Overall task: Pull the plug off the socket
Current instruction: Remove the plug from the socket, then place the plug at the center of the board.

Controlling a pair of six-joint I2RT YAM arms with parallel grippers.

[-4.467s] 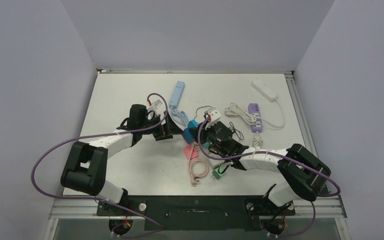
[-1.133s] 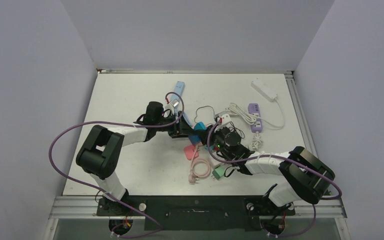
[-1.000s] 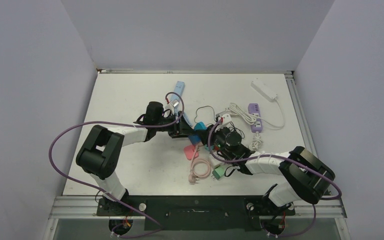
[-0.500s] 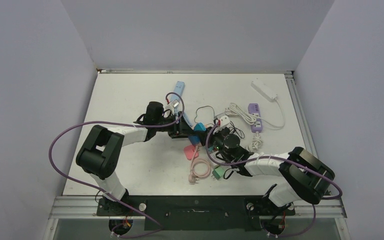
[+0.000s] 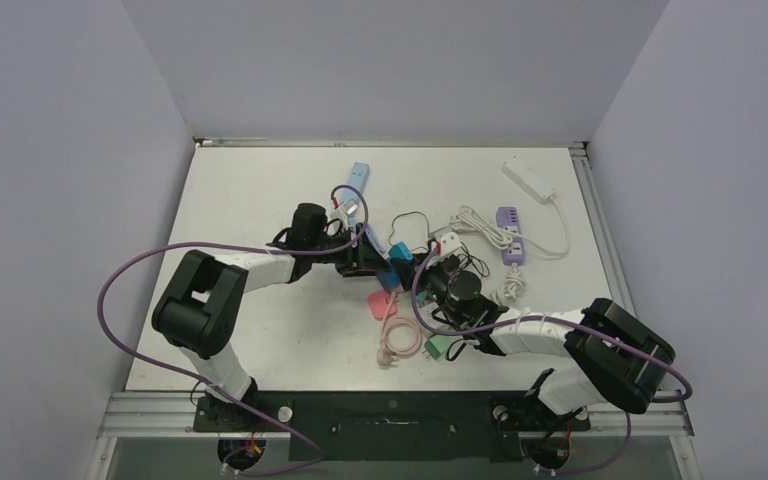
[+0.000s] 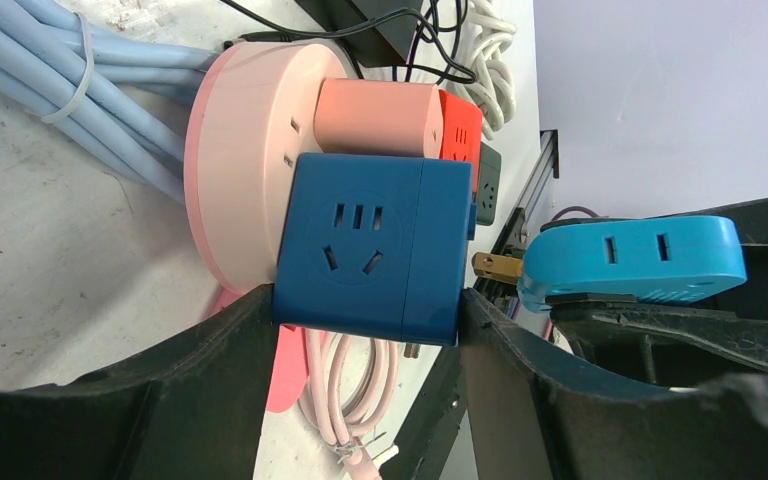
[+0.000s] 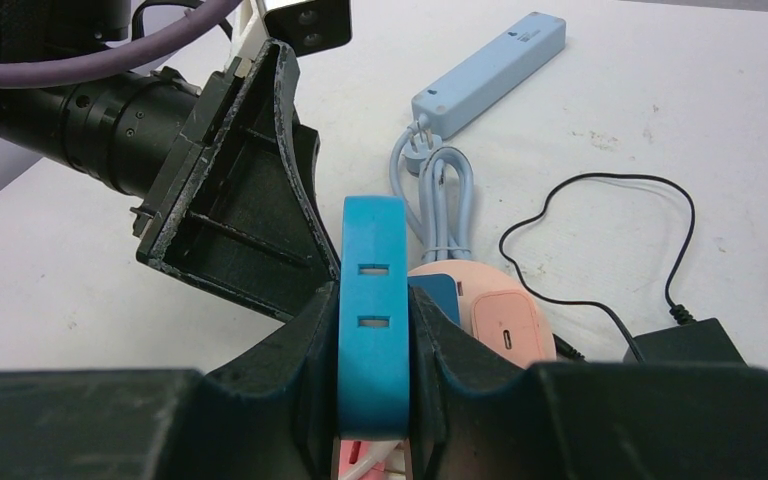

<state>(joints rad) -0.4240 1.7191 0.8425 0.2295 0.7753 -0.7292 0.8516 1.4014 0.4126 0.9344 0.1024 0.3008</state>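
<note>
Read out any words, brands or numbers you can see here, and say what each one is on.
No text can be read.
The dark blue socket cube shows only slot holes.
The light blue plug has faint raised marks, too small to read.
The red adapter has tiny blurred marks.

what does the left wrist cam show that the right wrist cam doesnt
Only left wrist: a brass prong showing between the teal plug and the dark blue cube socket, plus a red plug. Only right wrist: the body of the light blue power strip. Both: the teal plug gripped in the right tool, that socket in the left tool, and the pink round socket.
</note>
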